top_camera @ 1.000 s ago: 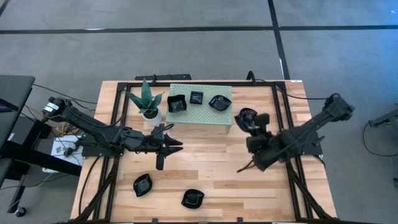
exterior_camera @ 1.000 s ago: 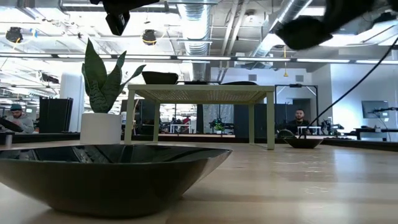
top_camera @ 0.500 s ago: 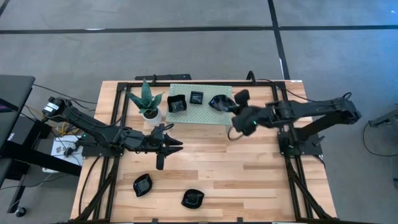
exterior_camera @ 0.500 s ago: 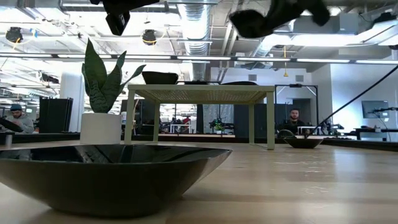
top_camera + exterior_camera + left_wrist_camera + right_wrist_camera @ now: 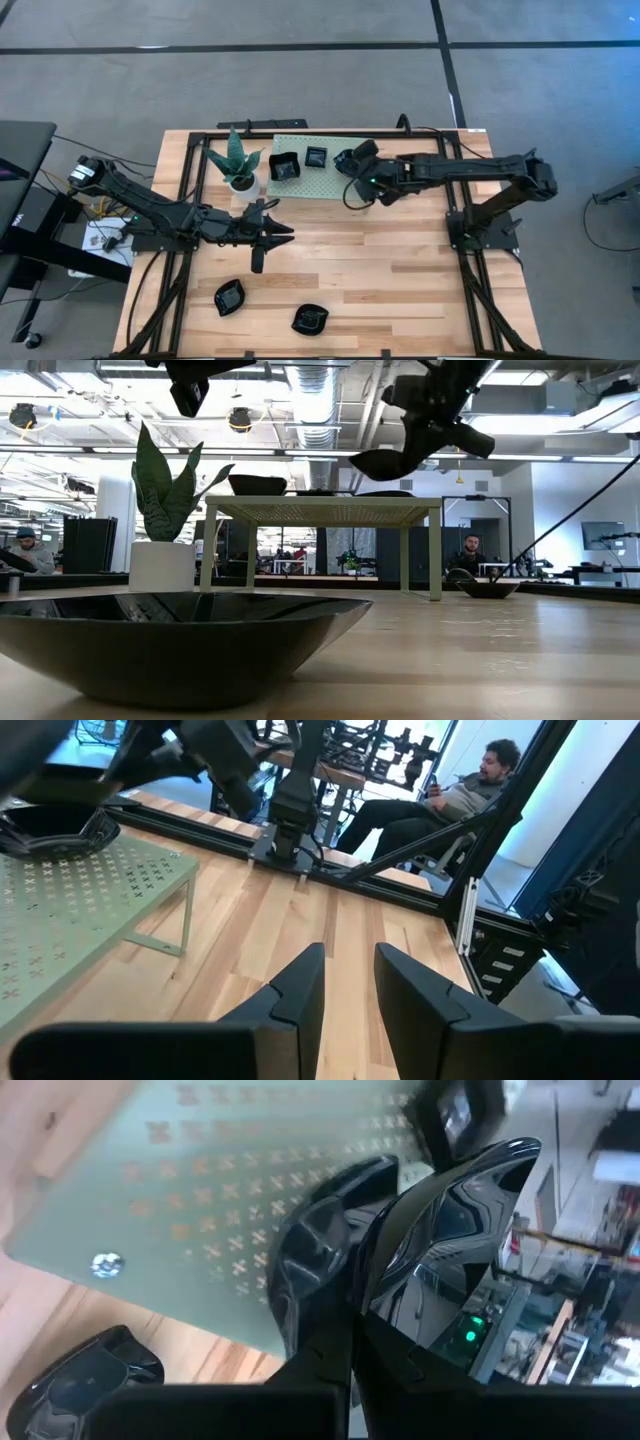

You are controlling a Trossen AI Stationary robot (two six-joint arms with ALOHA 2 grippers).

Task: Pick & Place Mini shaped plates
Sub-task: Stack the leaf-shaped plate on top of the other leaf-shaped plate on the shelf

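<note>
The wooden table (image 5: pixel 330 270) carries a pale green perforated stand (image 5: pixel 310 185) whose right end is hidden by the right gripper (image 5: pixel 358 160), clenched on a glossy black plate (image 5: pixel 450 1230) above that end. Three more plates (image 5: pixel 285 167) sit on the stand, others (image 5: pixel 229 297) on the table's near edge. The left gripper (image 5: pixel 347 982) hovers mid-table, fingers parted, empty.

Grey carpet floor (image 5: pixel 300 85) around the table, crossed by dark seam lines (image 5: pixel 200 47). Ceiling open: exposed ducts (image 5: pixel 318 395), pipes, long strip lights (image 5: pixel 300 455). A person sits (image 5: pixel 455 795) beyond the far tabletop edge; another at a desk (image 5: pixel 28 550). Bright window light (image 5: pixel 520 800) behind. Wall monitor (image 5: pixel 603 536) at one side.
</note>
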